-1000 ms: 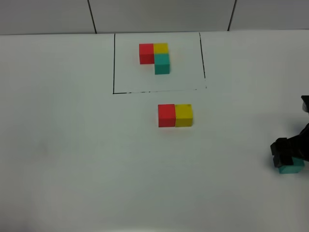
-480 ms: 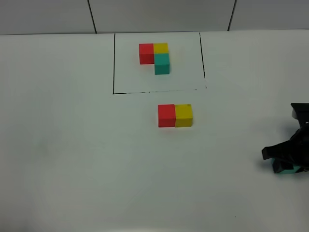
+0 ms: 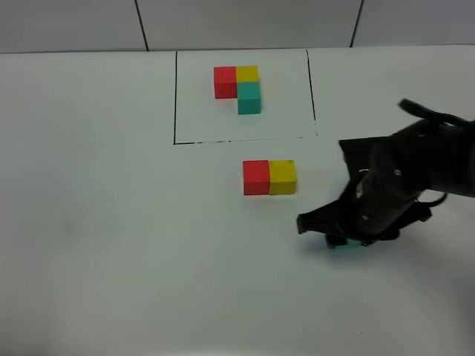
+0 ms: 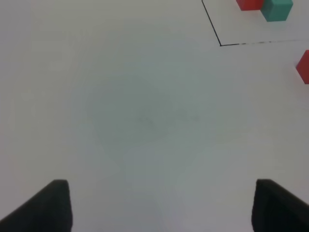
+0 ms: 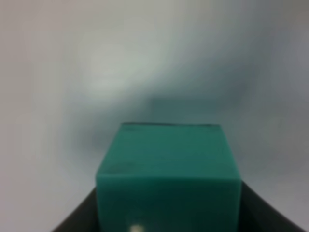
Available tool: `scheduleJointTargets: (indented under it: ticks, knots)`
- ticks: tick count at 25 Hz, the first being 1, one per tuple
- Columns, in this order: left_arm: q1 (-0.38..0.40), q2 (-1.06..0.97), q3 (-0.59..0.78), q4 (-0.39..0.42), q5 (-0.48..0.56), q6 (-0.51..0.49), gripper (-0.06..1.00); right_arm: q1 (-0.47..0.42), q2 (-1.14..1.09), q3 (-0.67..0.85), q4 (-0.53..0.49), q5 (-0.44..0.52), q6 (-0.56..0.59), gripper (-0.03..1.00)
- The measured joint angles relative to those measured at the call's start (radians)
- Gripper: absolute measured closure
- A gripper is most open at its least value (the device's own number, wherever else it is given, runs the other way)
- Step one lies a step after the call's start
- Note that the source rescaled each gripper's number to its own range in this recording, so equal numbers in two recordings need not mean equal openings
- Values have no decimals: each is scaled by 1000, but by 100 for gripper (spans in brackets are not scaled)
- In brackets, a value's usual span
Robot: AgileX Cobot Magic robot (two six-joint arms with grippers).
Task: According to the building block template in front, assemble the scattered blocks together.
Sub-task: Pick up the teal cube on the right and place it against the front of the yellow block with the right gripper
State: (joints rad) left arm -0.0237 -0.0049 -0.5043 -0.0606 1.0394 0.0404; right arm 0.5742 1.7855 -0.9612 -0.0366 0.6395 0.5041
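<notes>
Hanging pinched in the right gripper (image 3: 345,237), the small plain teal cube (image 5: 167,174) sits near the small plain yellow cube (image 3: 282,176), on its side away from the black-framed red-yellow-teal template (image 3: 241,87). Arriving skewed, I judge, it could knock that cube off the plain red cube (image 3: 256,177) touching it. The left gripper (image 4: 159,208) gapes, well apart

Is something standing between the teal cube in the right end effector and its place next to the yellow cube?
Nothing visible does. Only bare table lies between the teal cube and the near side of the yellow cube.
</notes>
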Motion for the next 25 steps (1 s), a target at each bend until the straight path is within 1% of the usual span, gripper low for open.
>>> scheduleJointTargets:
  ticks: [2, 4, 7, 11, 25]
  knots:
    - [0, 0, 0, 0, 0, 0, -1, 55, 61, -79, -61, 21, 93, 95]
    - [0, 0, 0, 0, 0, 0, -1, 88, 117, -147, -82, 31, 141, 95]
    - [0, 0, 0, 0, 0, 0, -1, 119, 192, -240, -88, 38, 160, 95]
    - [0, 0, 0, 0, 0, 0, -1, 127, 262, -317, -84, 49, 165, 95]
    - [0, 0, 0, 0, 0, 0, -1, 101, 299, -334, -74, 40, 202, 96]
